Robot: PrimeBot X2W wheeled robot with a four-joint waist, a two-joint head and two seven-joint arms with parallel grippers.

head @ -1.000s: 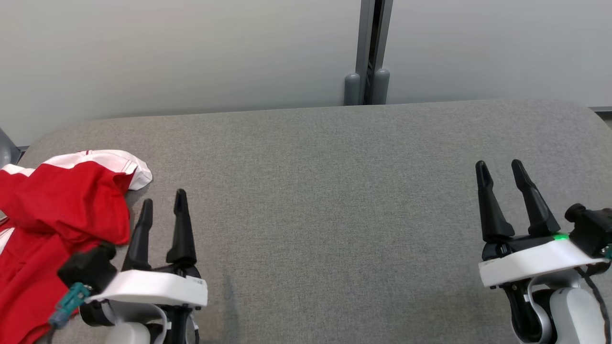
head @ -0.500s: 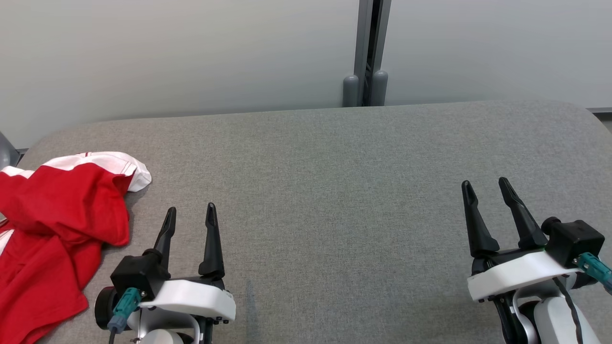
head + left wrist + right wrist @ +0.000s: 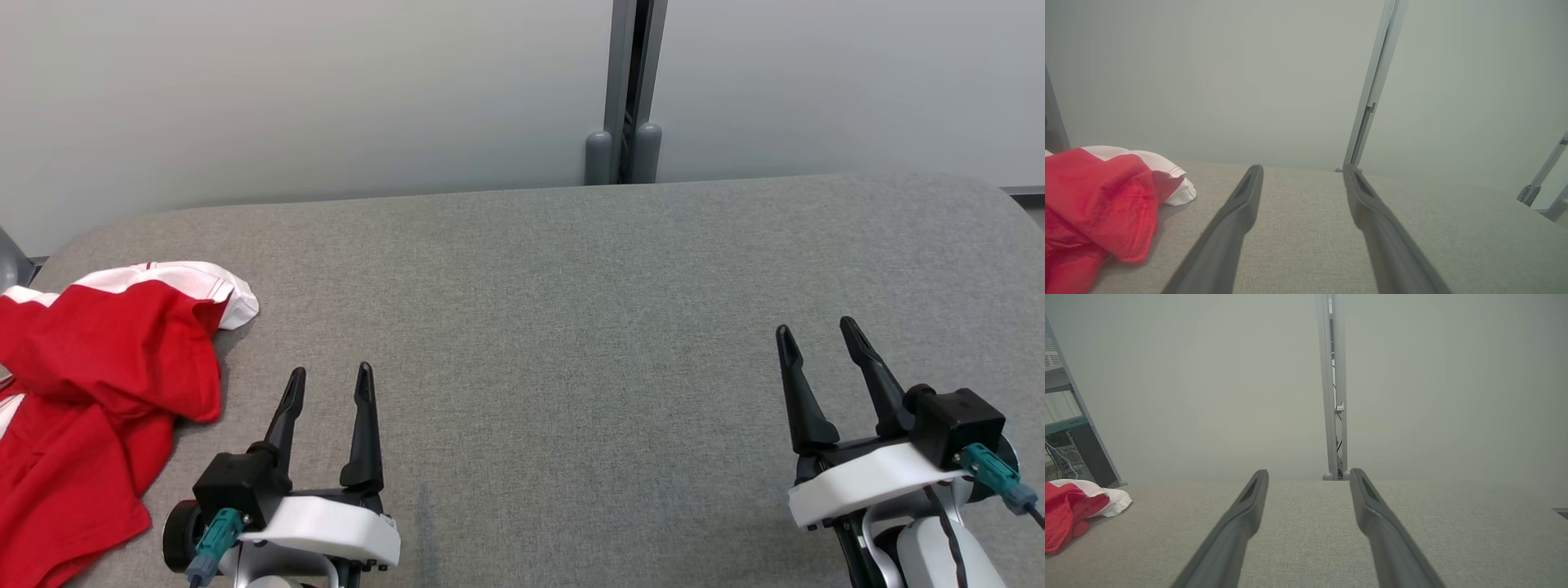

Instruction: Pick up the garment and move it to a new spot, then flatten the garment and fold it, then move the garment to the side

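A crumpled red garment (image 3: 90,392) with white trim lies heaped at the far left of the grey table (image 3: 555,327). The left wrist view has the garment (image 3: 1098,204) at its left, and the right wrist view has the garment (image 3: 1069,506) far off at its left edge. My left gripper (image 3: 329,377) stands open just right of the heap, apart from it, nothing between its fingers. Over the table's right side my right gripper (image 3: 815,331) is open and empty too.
A pale partition wall runs behind the table, with a grey post (image 3: 624,90) at its middle. A metal shelf frame (image 3: 1069,428) with equipment stands beyond the table's left end. The table's far corners are rounded.
My left gripper has drawn back and to the right, away from the garment's edge. My right gripper has come down a little. The garment lies as before.
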